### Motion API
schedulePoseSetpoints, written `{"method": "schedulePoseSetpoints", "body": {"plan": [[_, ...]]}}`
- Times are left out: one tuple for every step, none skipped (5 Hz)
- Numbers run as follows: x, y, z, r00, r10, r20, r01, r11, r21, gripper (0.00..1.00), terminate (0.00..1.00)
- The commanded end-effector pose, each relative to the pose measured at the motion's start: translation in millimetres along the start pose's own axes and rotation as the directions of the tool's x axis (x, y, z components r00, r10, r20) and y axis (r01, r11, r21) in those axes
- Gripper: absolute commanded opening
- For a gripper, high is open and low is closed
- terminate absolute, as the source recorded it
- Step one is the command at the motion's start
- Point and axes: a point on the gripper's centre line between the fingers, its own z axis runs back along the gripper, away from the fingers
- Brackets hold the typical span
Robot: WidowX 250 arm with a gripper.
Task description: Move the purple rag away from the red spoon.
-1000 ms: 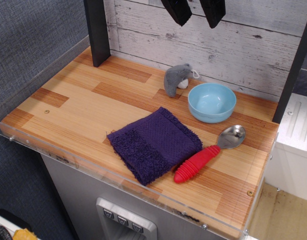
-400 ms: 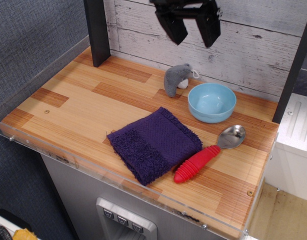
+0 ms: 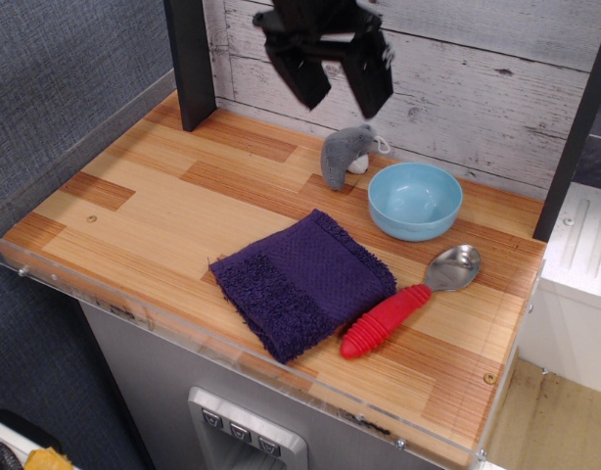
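Note:
The purple rag (image 3: 302,281) lies folded flat on the wooden counter near the front middle. Its right edge touches the red handle of the red spoon (image 3: 403,305), which lies diagonally with its silver bowl pointing to the back right. My gripper (image 3: 338,96) hangs high over the back of the counter, well above and behind the rag. Its two black fingers (image 3: 302,74) are spread apart and hold nothing.
A small grey plush toy (image 3: 346,154) stands at the back, just under the gripper. A light blue bowl (image 3: 415,201) sits right of it. A dark post (image 3: 189,61) stands at the back left. A clear plastic rim (image 3: 105,304) runs along the counter's front and left edges.
My gripper has come down and moved to the left, from the top edge of the view to above the plush toy. The rag and spoon have not moved.

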Motion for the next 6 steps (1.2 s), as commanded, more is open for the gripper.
{"method": "schedulePoseSetpoints", "body": {"plan": [[-45.7, -2.9, 8.4, 0.993, -0.105, -0.05, 0.106, 0.994, 0.031, 1.0, 0.0], [-76.1, -5.9, -2.5, 0.984, -0.134, -0.113, 0.138, 0.99, 0.029, 1.0, 0.0], [-90.9, -4.4, -17.2, 0.984, -0.149, -0.093, 0.154, 0.987, 0.048, 1.0, 0.0], [-95.1, 2.8, -35.0, 0.988, -0.142, -0.06, 0.148, 0.982, 0.117, 1.0, 0.0], [-91.0, 7.7, -46.2, 0.992, -0.121, -0.026, 0.124, 0.98, 0.154, 1.0, 0.0], [-87.3, 7.6, -57.5, 0.995, -0.099, 0.009, 0.096, 0.98, 0.173, 1.0, 0.0]]}}
